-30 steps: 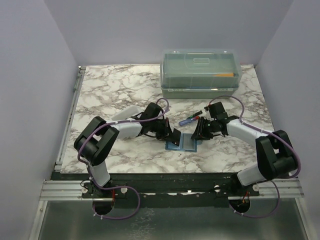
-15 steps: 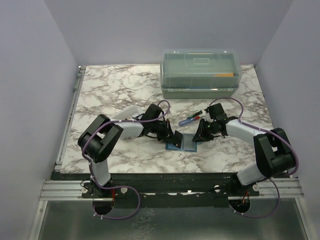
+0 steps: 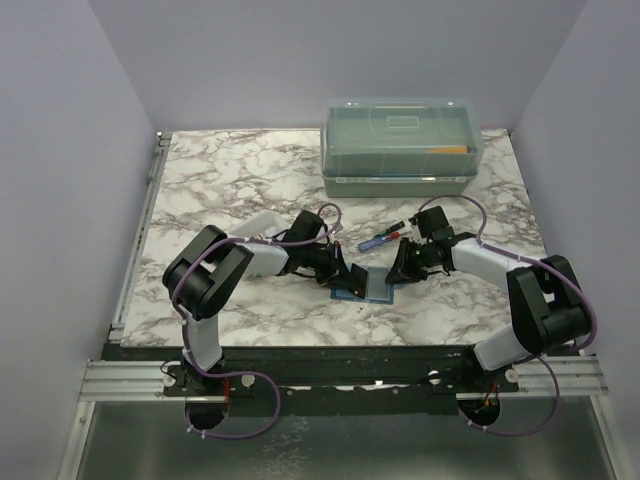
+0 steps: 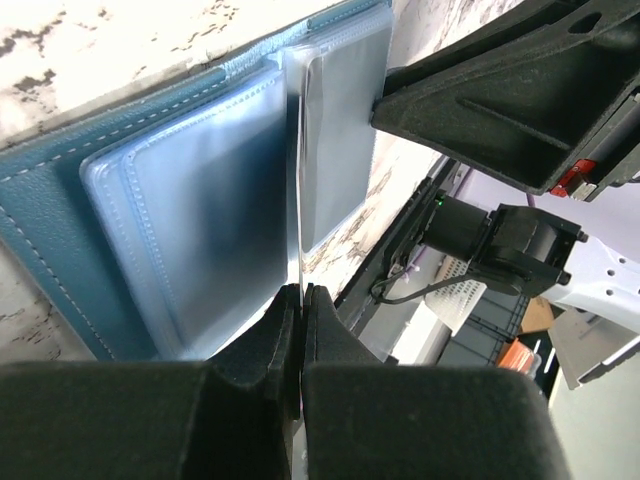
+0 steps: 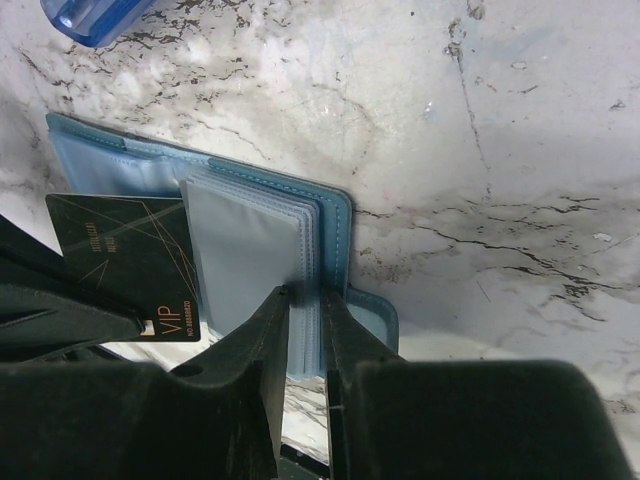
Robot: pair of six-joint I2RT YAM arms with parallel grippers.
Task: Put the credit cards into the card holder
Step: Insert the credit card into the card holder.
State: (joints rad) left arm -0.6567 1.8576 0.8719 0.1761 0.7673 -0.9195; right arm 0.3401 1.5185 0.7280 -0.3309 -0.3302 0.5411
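Observation:
The teal card holder (image 3: 372, 290) lies open on the marble, its clear sleeves (image 5: 245, 245) facing up. My left gripper (image 4: 301, 290) is shut on one of the credit cards (image 4: 297, 180), seen edge-on above the holder's fold. In the right wrist view that card (image 5: 125, 265) is black with gold lines and "VIP", standing over the holder's left half. My right gripper (image 5: 305, 295) is still slightly open at the right edge of the holder (image 5: 337, 215), sleeves and cover between its fingers. From above, the left gripper (image 3: 345, 272) and right gripper (image 3: 398, 268) flank the holder.
A blue pen (image 3: 380, 240) lies just behind the holder, its end showing in the right wrist view (image 5: 90, 15). A large translucent lidded box (image 3: 400, 145) stands at the back of the table. The table's front edge (image 3: 350, 350) runs close below the holder.
My left gripper has moved only slightly with the card, over the holder. The right gripper's jaws have narrowed onto the holder's right edge.

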